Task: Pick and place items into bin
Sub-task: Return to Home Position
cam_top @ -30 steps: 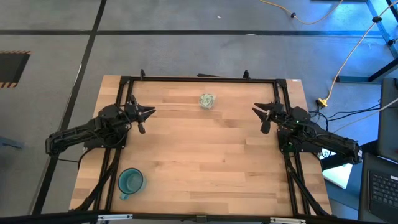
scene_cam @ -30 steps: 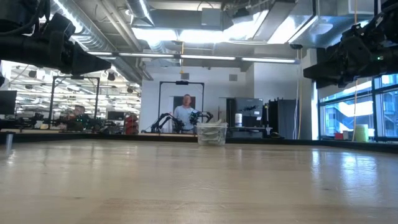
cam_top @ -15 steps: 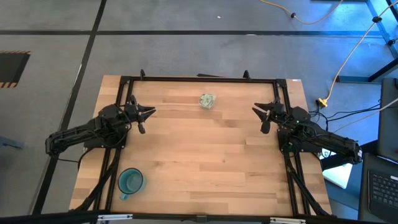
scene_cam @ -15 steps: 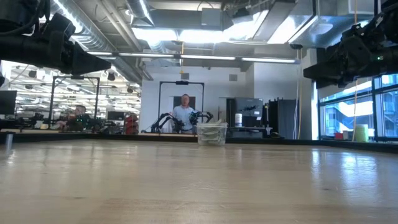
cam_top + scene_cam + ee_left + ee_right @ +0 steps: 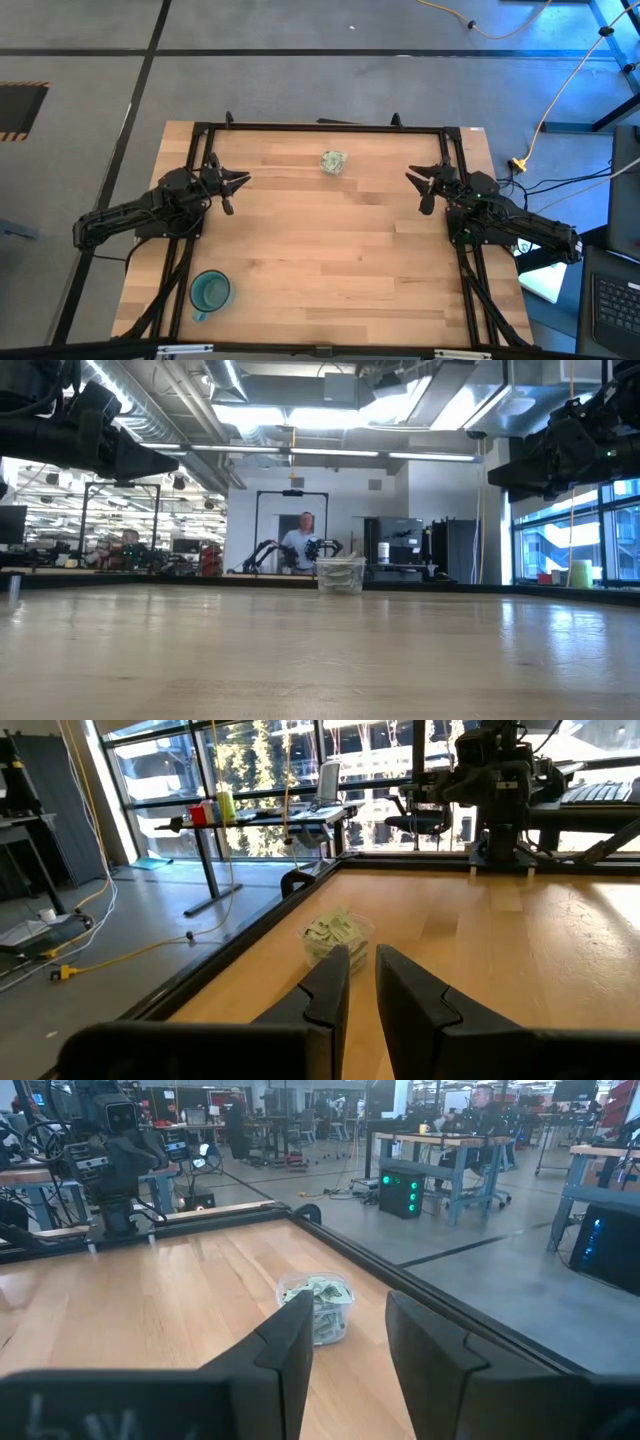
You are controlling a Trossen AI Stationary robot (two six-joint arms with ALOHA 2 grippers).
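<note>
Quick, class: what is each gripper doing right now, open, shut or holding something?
Left gripper: open, holding nothing.
Right gripper: open, holding nothing.

The left arm (image 5: 130, 218) is folded low on the robot's left side, elbow drawn back, wrist pointing inward toward the other arm. The left gripper (image 5: 236, 192) holds nothing, and its fingers (image 5: 328, 988) stand parted by a narrow gap. The right arm (image 5: 520, 228) mirrors this pose on the opposite side. The right gripper (image 5: 418, 192) is also empty, its fingers (image 5: 287, 1342) spread wider.
</note>
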